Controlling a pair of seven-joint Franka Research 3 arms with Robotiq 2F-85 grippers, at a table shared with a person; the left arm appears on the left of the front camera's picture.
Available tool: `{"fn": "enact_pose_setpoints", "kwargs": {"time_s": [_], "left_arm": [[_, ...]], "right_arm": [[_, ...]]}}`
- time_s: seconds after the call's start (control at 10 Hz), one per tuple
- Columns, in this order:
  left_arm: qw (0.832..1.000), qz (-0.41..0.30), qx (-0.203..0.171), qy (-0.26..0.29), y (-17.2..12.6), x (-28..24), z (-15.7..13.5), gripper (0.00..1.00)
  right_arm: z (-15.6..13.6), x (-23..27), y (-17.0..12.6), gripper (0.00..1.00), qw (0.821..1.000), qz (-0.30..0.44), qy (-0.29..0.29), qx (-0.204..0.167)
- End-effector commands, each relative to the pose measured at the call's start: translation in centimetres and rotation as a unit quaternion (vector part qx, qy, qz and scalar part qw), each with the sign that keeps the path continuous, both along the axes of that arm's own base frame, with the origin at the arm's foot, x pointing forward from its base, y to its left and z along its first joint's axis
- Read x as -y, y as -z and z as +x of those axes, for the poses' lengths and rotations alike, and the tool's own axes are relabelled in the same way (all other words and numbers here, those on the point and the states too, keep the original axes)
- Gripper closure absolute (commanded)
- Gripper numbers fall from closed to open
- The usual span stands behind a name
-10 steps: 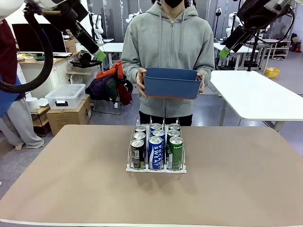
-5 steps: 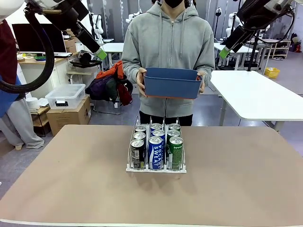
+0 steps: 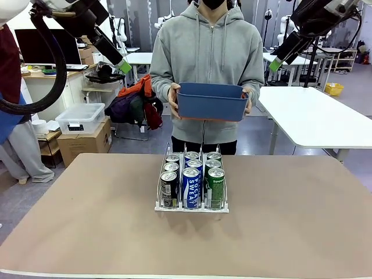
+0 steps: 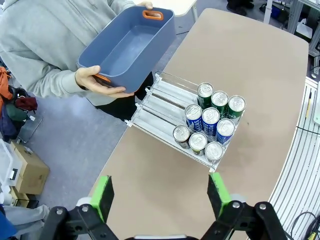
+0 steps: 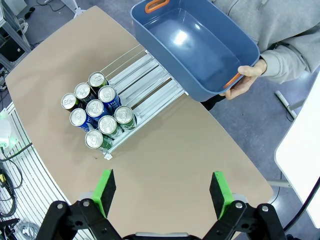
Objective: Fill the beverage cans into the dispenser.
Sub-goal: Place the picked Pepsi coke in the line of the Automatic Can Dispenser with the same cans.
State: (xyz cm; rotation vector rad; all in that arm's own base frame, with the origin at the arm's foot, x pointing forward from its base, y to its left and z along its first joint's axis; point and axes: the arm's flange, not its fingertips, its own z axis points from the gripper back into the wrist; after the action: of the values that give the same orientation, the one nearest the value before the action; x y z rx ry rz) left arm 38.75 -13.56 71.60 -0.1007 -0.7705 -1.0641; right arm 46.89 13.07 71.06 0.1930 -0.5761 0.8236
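Dispenser point(image 3: 192, 207): white wire-frame rack, three narrow lanes, set on the brown table point(image 3: 290, 232) near its centre. Nine beverage cans point(image 3: 191, 187) upright in the dispenser, three per lane, packed at the end facing the robot: dark cans point(image 4: 198, 142) in one outer lane, blue-and-white "Pocari Sweat" cans point(image 5: 95, 108) in the middle lane, green cans point(image 3: 215, 185) in the other outer lane. Far half of each lane bare in both wrist views.

Blue plastic bin point(image 3: 210, 102): held above and beyond the dispenser's far end by the person's two hands point(image 4: 92, 81); interior empty, orange handles at both ends.

Left gripper point(image 4: 160, 192): raised high off to the dispenser's left, fingers spread, nothing between the green pads point(image 4: 104, 196). Right gripper point(image 5: 161, 191): raised high off to the dispenser's right, likewise spread and empty.

Handling judgement: slim cans, probably full and fairly heavy for their width; thin metal wall, rigid under moderate squeeze but dentable; printed surface smooth and likely slippery. Grasp across the cylindrical body at mid-height or slightly above, pads on opposite sides, axis vertical. Neighbouring cans touching within lanes, narrowly spaced across them, so little finger clearance beside a can; wire rails likely to snag a tilted can. Task apparently complete or close to it, judging by the empty bin.
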Motion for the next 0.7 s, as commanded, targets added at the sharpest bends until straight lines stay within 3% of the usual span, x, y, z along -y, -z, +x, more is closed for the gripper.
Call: {"fn": "enact_pose_setpoints", "kwargs": {"time_s": [0.0,0.6], "left_arm": [[1.0,0.004,-0.001,-0.001,0.04,-0.2,0.01,0.0],[1.0,0.004,-0.001,-0.001,0.04,-0.2,0.01,0.0]], "right_arm": [[-0.22,0.16,0.08,0.0,1.0,0.0,0.0,0.0],[-0.22,0.16,0.08,0.0,1.0,0.0,0.0,0.0]]}}
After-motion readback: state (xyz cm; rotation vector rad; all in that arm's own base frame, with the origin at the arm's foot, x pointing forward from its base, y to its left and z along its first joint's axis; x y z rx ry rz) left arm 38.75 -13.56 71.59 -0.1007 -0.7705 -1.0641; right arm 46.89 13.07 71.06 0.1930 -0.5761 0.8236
